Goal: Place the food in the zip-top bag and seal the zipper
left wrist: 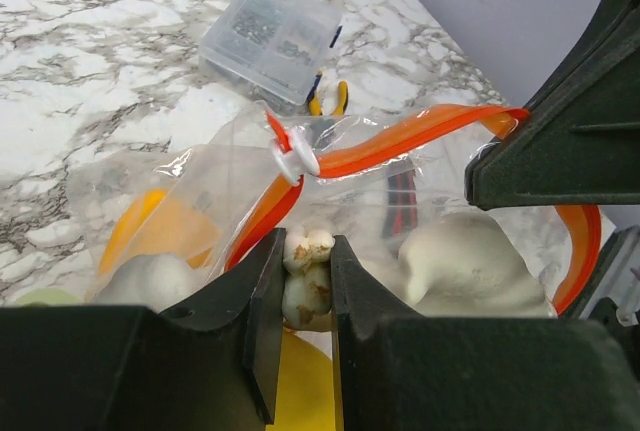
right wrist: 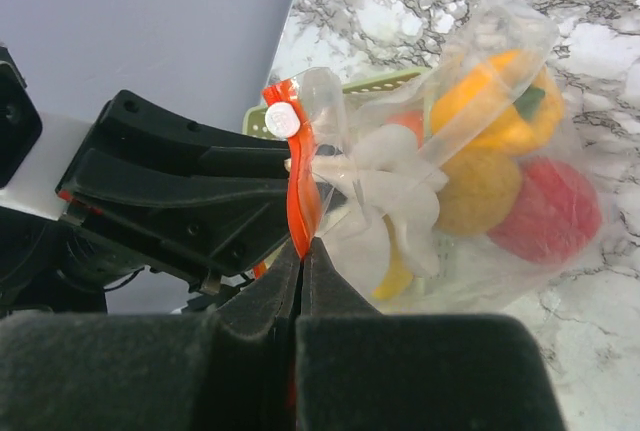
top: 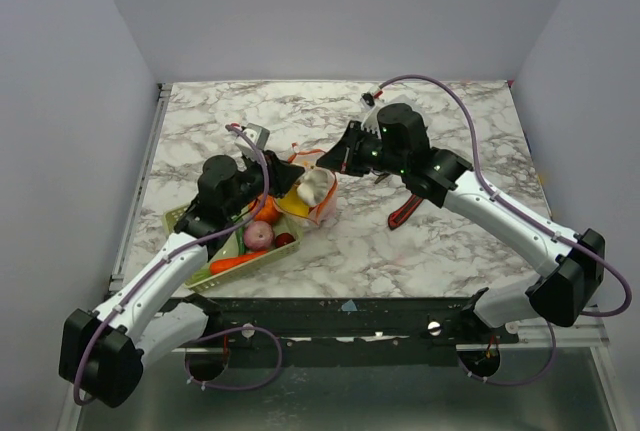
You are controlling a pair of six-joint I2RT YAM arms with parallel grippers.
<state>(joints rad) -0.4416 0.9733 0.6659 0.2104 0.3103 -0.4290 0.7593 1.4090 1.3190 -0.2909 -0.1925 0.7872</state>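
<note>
Two arms meet over the middle of the white grey-veined marble tabletop, both at a transparent floppy zip-top bag held just off the surface beside a pale green mesh basket. The right jaws are pressed together on the thin red-orange zipper strip along the bag's mouth, pinching it just below a small white slider. The left jaws, reaching in from the basket side, are clamped on a small white knobbly toy food piece at the bag's mouth; whether plastic film lies between the jaws and that piece I cannot tell. Inside the bag sit a yellow-orange pepper-like piece with a green stem, an orange round piece, a red round piece and a smooth white lumpy piece, all bunched together at the bag's bottom. Still in the basket, at the near left, lie an orange carrot, a pink round piece and an orange pumpkin-like piece. To the right of the bag a red-and-black utility knife lies on the tabletop. Farther off, in the left wrist view, a clear plastic box of small parts sits with yellow-handled pliers just beside it.
</note>
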